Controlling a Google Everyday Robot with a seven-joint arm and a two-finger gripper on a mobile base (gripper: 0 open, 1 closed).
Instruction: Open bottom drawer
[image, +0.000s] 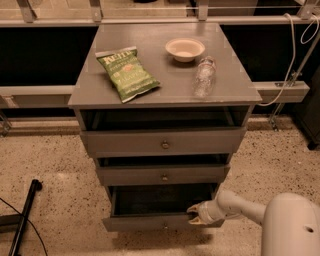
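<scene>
Gripper (196, 216), lower right, at the bottom drawer (150, 222) front edge; grasp state cannot be told. Green "Kettle" chip bag (127, 73) on the cabinet top.

A smooth white tubular arm (240, 207) swells into a bulbous white shell (292, 225) at four o'clock; its cream-coloured gripper (195, 216) sits at five o'clock.

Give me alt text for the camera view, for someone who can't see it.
A robot's gripper sits at the front edge of the bottom drawer of a grey cabinet; the drawer stands partly open. On top lie a green chip bag, a bowl and a bottle on its side.
</scene>
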